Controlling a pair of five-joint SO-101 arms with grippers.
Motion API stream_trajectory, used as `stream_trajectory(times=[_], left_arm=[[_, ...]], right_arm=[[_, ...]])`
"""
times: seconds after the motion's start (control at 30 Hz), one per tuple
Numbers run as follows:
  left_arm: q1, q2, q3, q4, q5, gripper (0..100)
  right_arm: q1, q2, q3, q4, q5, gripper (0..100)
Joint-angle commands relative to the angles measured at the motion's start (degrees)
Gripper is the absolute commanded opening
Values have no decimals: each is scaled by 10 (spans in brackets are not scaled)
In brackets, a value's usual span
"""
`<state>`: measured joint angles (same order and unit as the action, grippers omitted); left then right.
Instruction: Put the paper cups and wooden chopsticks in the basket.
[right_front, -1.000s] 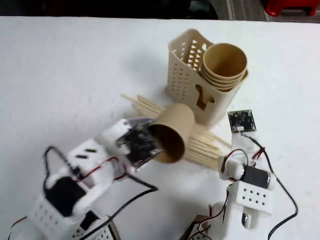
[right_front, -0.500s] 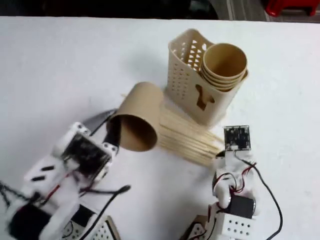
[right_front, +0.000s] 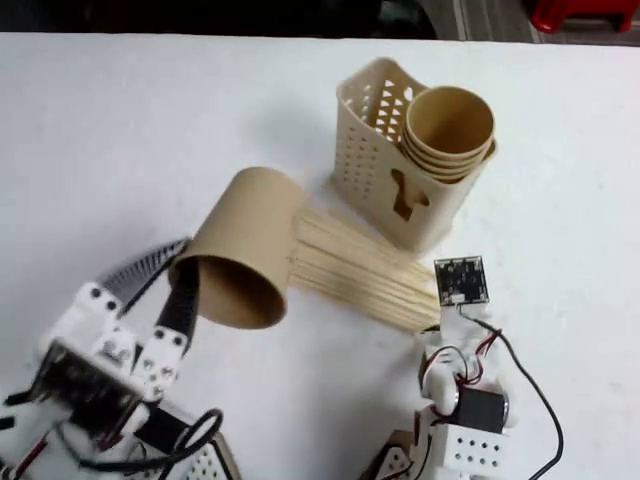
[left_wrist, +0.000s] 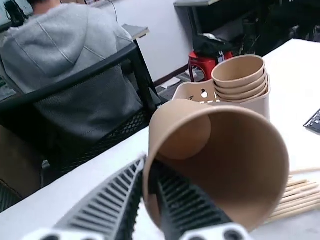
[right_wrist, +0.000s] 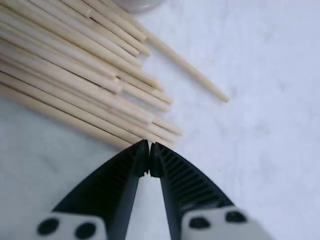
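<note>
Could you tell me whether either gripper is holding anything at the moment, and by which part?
The left gripper pinches the paper cup by its wall at the open rim; the right gripper holds nothing.

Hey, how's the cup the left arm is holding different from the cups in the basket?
The held cup is tipped sideways; the stacked cups stand upright. The held cup is single, clamped at its rim by the left gripper; the stacked cups nest in the basket. Both are tan paper.

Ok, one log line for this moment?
left gripper: shut on paper cup | right gripper: shut, beside chopsticks | basket: holds stacked cups
</note>
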<state>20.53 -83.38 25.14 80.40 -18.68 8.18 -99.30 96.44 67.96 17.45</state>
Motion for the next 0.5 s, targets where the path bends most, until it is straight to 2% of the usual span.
stream_trajectory(times=[0.0,0.33,0.47], left_arm=[[-3,2,-62,18,4,21],[-3,3,-120,15,9,21],[-3,46,-171,9,9,21]], right_arm=[[-5,-13,6,7,-2,18],[-5,-13,6,7,-2,18],[-5,-12,6,7,-2,18]])
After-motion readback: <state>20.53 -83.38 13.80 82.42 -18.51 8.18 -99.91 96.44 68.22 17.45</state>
